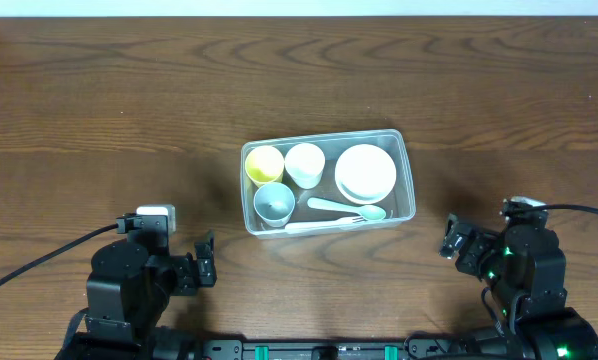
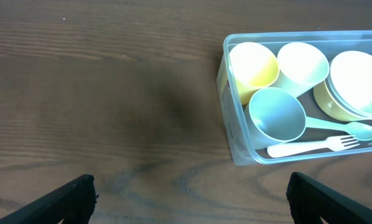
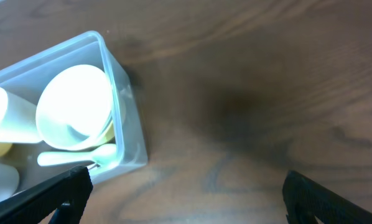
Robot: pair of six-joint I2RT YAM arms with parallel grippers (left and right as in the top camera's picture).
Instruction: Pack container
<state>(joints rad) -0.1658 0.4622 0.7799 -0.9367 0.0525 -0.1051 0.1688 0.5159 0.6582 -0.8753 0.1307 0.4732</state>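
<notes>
The clear plastic container [image 1: 407, 170] sits mid-table. Inside are a yellow cup [image 1: 264, 163], a white cup [image 1: 304, 164], a pale blue cup [image 1: 273, 201], stacked bowls [image 1: 365, 172], a pale green spoon [image 1: 347, 209] and a white fork [image 1: 319, 226]. The container also shows in the left wrist view [image 2: 232, 134] and the right wrist view [image 3: 127, 118]. My left gripper [image 1: 205, 260] is open and empty, near the front edge, left of the container. My right gripper [image 1: 451, 238] is open and empty, front right of it.
The wooden table [image 1: 109, 110] stretches around the container. Bare wood lies under both grippers [image 2: 186, 199] [image 3: 186, 193]. A black cable [image 1: 39, 262] runs from the left arm toward the table's left edge.
</notes>
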